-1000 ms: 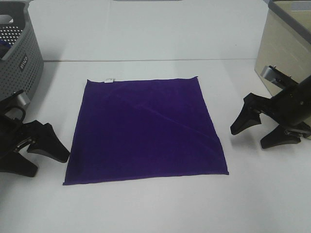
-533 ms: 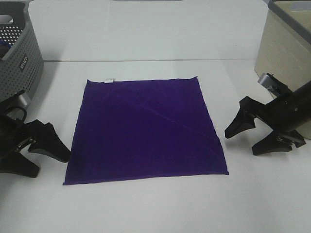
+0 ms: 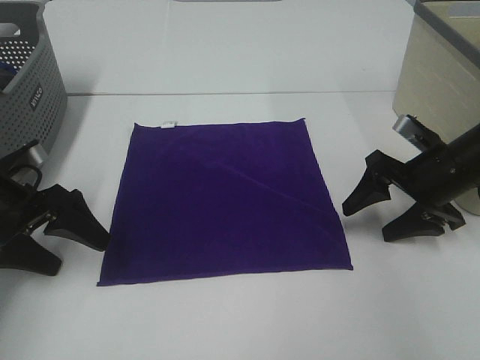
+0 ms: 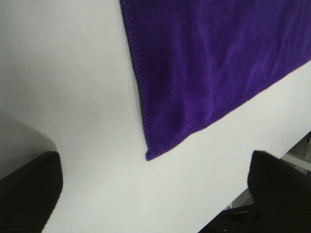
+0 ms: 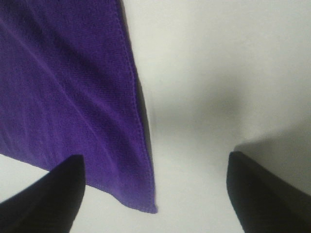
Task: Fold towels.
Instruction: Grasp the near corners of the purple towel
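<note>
A deep purple square towel (image 3: 223, 201) lies flat on the white table, with a small white tag (image 3: 169, 124) on its far edge and a diagonal crease across it. My left gripper (image 3: 58, 249) is open and empty just left of the towel's near left corner (image 4: 148, 156). My right gripper (image 3: 373, 217) is open and empty just right of the towel's right edge, near its near right corner (image 5: 150, 208). In the left wrist view the towel (image 4: 214, 63) fills the upper part; in the right wrist view the towel (image 5: 63, 92) lies between and beyond my fingertips (image 5: 53, 199).
A grey perforated basket (image 3: 26, 82) stands at the far left. A beige bin (image 3: 442, 82) stands at the far right, close behind my right arm. A table seam (image 3: 225, 94) runs behind the towel.
My right gripper has moved left and slightly nearer, closing in on the towel's right edge. My left gripper has barely moved. The towel lies as before.
</note>
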`<state>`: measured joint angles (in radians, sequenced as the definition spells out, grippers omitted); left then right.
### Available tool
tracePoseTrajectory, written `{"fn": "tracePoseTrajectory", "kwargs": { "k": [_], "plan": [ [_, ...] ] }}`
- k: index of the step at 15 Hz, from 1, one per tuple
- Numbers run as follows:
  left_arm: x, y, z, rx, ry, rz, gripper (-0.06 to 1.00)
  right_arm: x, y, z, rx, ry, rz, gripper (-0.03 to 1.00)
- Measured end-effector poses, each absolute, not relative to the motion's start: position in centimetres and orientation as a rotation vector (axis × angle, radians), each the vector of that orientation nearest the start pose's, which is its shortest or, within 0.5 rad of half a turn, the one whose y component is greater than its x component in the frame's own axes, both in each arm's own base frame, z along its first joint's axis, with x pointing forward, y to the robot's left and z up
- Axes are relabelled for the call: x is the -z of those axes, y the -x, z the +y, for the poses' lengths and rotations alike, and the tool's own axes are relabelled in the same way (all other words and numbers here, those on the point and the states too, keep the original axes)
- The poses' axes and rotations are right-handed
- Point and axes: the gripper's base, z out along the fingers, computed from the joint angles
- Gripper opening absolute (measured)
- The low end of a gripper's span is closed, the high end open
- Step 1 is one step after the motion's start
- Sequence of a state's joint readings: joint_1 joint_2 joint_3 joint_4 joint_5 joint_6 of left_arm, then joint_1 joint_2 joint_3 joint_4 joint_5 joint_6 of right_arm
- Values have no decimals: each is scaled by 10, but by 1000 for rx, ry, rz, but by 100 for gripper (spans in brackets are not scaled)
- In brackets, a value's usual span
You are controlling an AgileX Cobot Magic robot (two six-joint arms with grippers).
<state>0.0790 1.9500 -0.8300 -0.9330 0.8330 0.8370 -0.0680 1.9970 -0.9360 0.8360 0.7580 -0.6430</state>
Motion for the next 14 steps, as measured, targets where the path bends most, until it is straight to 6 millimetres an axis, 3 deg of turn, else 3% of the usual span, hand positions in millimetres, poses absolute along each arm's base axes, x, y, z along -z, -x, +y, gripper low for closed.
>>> {"fn": "tracePoseTrajectory", "kwargs": {
  "k": [5,11,14],
  "plan": [
    [-93,-287,-41,974,19,2996,92,-84,-312,67,-831,31,3039,78],
    [-94,-309,-109,887,-123,3093,86,-76,-309,74,-924,-32,3090,72],
    [-92,-318,-141,841,-143,3156,79,-71,-310,99,-966,39,3171,66]
  ]
}}
